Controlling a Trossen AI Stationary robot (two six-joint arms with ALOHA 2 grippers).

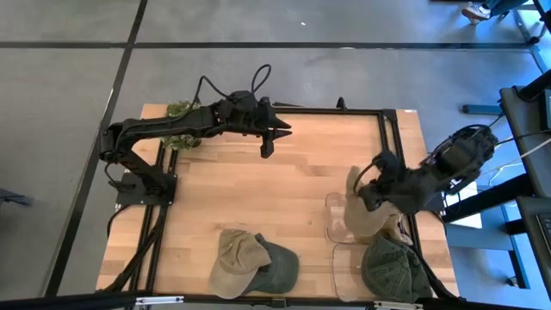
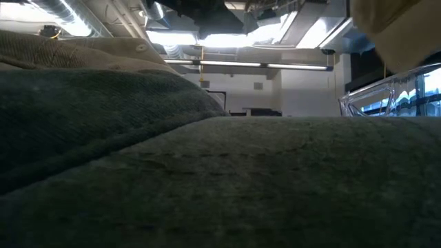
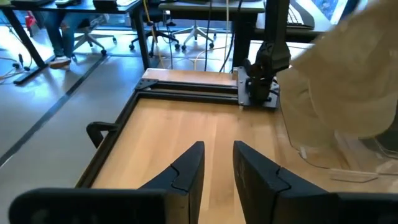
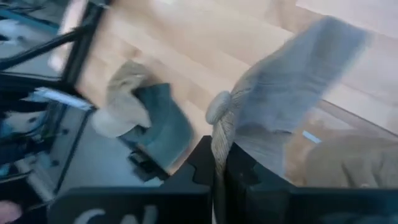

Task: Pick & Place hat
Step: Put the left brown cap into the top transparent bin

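Observation:
A beige hat [image 1: 366, 220] hangs at the table's right side over a clear bin [image 1: 332, 226], with my right gripper [image 1: 368, 189] shut on it. The right wrist view shows the hat's crown [image 4: 292, 93] and its top button [image 4: 217, 109] just beyond the fingers. In the low view the hat [image 2: 396, 27] shows at the top right, above the bin's rim [image 2: 386, 96]. My left gripper [image 1: 269, 146] is over the far middle of the table. It is open [image 3: 219, 165], with bare wood between its fingers. My right gripper pinches the beige hat's cloth just below its top button [image 4: 219, 140] between the two fingers. The fingers slant downward from the table's right side. The hat hangs from them, lifted above the clear bin, its cloth slack and folded.
A beige hat [image 1: 231, 251] and a dark green hat [image 1: 277, 267] lie together at the near edge. Another green hat [image 1: 389, 267] lies in a second clear bin [image 1: 344, 277] at the near right. A mottled green thing [image 1: 181, 112] is at the far left. A black frame [image 1: 392, 138] rims the table.

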